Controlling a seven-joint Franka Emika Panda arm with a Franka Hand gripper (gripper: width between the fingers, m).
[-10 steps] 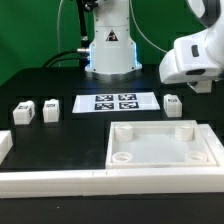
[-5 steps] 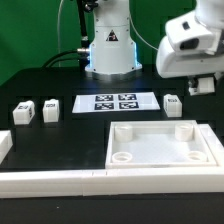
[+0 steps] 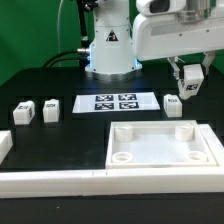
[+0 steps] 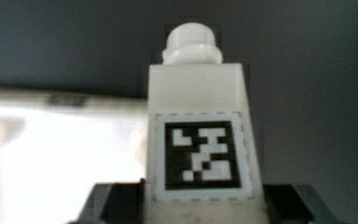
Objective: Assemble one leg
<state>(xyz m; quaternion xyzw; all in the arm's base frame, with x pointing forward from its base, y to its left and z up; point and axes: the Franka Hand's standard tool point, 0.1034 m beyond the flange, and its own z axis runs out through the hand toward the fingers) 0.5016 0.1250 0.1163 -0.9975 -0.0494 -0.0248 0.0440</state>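
Note:
My gripper point(image 3: 190, 86) is shut on a leg point(image 3: 190, 78), a small white block with a tag, and holds it in the air at the exterior view's right. In the wrist view the held leg point(image 4: 201, 120) stands between the dark fingers point(image 4: 114, 204), tag face toward the camera and a rounded peg at its far end. Another leg point(image 3: 173, 103) lies on the table just below the gripper. Two more legs point(image 3: 23, 113) point(image 3: 50, 109) lie at the left.
The large white square tray-like piece point(image 3: 200, 150) with round corner sockets lies in front, at the right. The marker board point(image 3: 116, 102) lies in the middle. A long white rail point(image 3: 50, 182) runs along the front. The robot base point(image 3: 110, 50) stands behind.
The arm has swung toward the exterior view's left and higher; the gripper with the held leg has come into view above the leg at the right.

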